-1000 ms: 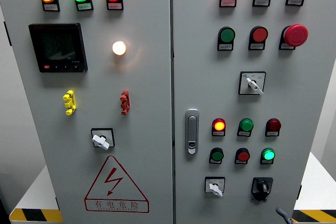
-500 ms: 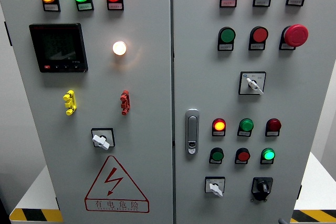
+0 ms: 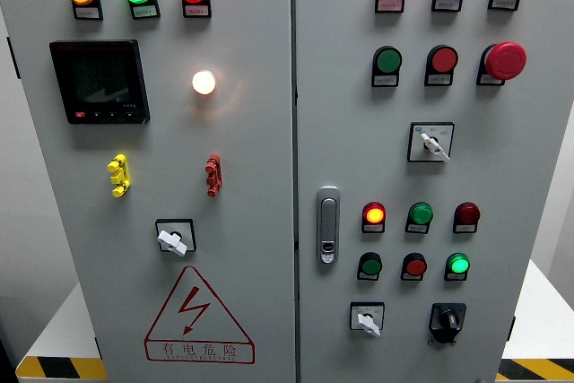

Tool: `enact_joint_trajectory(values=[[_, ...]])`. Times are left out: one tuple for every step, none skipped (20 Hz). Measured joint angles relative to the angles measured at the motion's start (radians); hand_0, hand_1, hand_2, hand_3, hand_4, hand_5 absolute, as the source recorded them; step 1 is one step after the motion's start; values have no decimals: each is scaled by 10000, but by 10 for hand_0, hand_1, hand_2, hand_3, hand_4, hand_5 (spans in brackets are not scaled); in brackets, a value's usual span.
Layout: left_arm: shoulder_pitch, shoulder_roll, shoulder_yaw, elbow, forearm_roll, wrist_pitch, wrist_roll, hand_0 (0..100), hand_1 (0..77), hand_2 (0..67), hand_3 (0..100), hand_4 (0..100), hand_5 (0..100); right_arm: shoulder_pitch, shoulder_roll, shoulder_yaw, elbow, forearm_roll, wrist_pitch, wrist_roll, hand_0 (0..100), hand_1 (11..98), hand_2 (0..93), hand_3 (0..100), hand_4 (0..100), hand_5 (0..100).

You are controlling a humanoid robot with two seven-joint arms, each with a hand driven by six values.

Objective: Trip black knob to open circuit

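Note:
The black knob [image 3: 447, 320] sits at the lower right of the grey cabinet's right door [image 3: 421, 168], on a black square plate, its pointer roughly upright. Left of it is a white rotary switch [image 3: 367, 318]. Neither of my hands shows in the head view.
The right door carries a red mushroom stop button [image 3: 505, 59], a white selector switch [image 3: 432, 142], a chrome door handle [image 3: 328, 223] and rows of red and green lamps. The left door [image 3: 170, 168] has a black meter [image 3: 99, 81], a lit white lamp [image 3: 204, 82] and a red warning triangle [image 3: 199, 316].
A grey fingertip that showed at the bottom right edge a second ago has dropped out of view. The panel is unchanged.

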Motion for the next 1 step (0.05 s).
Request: enact_joint_trajectory(values=[[1,0,0,0,0,0,0,0,0,196,262,99,85,0,-5,5,0,0,0,-18,1000,434,33,171,114,313]])
